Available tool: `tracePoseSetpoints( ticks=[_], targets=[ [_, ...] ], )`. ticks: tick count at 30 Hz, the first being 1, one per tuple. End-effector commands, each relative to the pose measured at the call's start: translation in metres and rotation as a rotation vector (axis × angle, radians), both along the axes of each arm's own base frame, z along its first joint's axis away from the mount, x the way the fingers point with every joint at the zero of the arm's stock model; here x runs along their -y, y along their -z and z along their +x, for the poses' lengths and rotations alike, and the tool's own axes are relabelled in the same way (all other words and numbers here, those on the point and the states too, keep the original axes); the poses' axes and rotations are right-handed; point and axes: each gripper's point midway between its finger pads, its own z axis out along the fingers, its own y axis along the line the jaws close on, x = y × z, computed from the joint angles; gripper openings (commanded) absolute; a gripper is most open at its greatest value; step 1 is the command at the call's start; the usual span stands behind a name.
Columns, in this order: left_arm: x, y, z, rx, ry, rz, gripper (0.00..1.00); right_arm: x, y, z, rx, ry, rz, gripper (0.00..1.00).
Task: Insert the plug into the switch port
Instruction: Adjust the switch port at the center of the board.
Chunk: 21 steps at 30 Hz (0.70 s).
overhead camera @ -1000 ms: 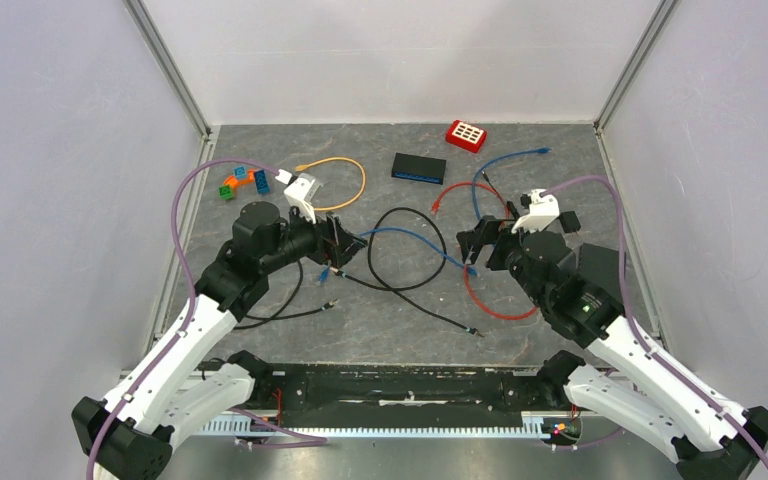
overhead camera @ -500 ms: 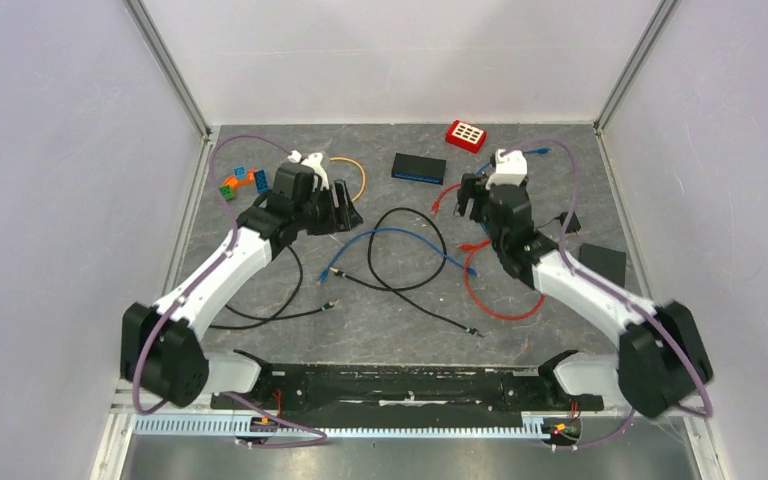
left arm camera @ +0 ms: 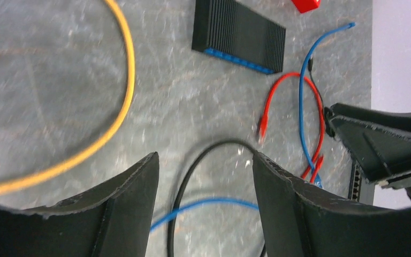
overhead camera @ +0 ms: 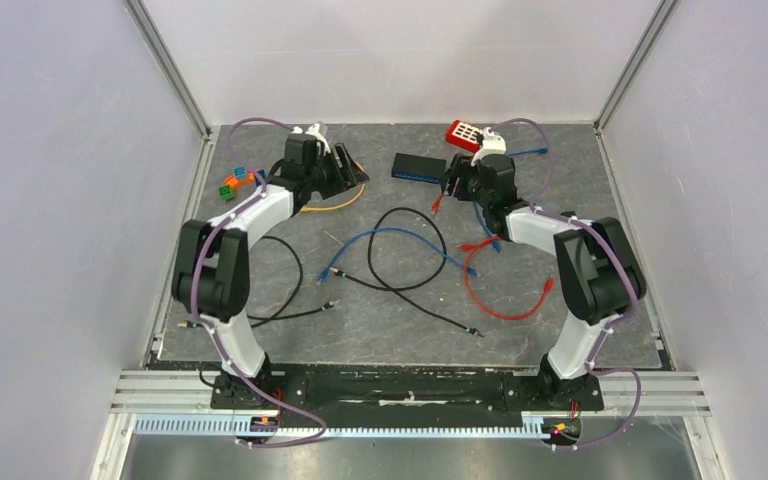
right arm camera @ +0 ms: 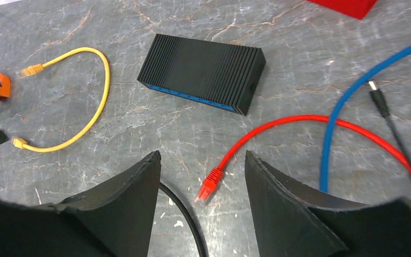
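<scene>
The black switch (overhead camera: 430, 167) lies at the back middle of the table, its blue port face toward the front; it also shows in the left wrist view (left arm camera: 239, 35) and the right wrist view (right arm camera: 203, 72). A red cable's plug (right arm camera: 211, 184) lies loose on the table just in front of the switch, directly below and between my right fingers; it also shows in the top view (overhead camera: 438, 207) and the left wrist view (left arm camera: 263, 124). My right gripper (right arm camera: 202, 155) is open and empty above it. My left gripper (left arm camera: 204, 158) is open and empty, left of the switch (overhead camera: 345, 170).
A yellow cable (right arm camera: 80, 96) curves left of the switch. Blue (overhead camera: 410, 240) and black (overhead camera: 400, 260) cables loop across the middle, and the red cable (overhead camera: 505, 290) runs to the right. A red box (overhead camera: 465, 135) sits at the back, coloured blocks (overhead camera: 235, 183) at the left wall.
</scene>
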Motion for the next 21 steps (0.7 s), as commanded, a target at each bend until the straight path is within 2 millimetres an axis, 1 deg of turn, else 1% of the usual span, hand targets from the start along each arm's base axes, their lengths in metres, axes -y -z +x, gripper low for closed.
tracePoseSetpoints(
  ticks=[1,3,5,7,11,13,16,21],
  targets=[
    [0.030,-0.019,0.055,0.126,0.045,-0.127,0.69,-0.016,-0.020,0.036,0.068,-0.040,0.108,0.59],
    [0.042,-0.009,0.071,0.128,0.082,-0.158,0.69,-0.016,-0.014,0.050,0.057,-0.027,0.116,0.58],
    [0.049,0.005,0.085,0.109,0.093,-0.173,0.68,-0.016,-0.003,0.059,0.032,-0.022,0.118,0.57],
    [0.055,0.019,0.095,0.086,0.104,-0.187,0.67,-0.017,0.004,0.069,0.024,-0.019,0.124,0.57],
    [0.062,0.037,0.108,0.075,0.127,-0.195,0.66,-0.013,0.016,0.085,0.020,-0.004,0.089,0.59],
    [0.064,0.044,0.113,0.079,0.132,-0.185,0.66,-0.009,0.023,0.088,0.011,0.017,0.077,0.60],
    [0.067,0.052,0.121,0.087,0.142,-0.183,0.66,-0.010,0.029,0.091,0.003,0.022,0.091,0.61],
    [0.080,0.059,0.130,0.082,0.175,-0.229,0.66,-0.013,0.049,0.098,-0.032,0.038,0.123,0.60]
  ],
)
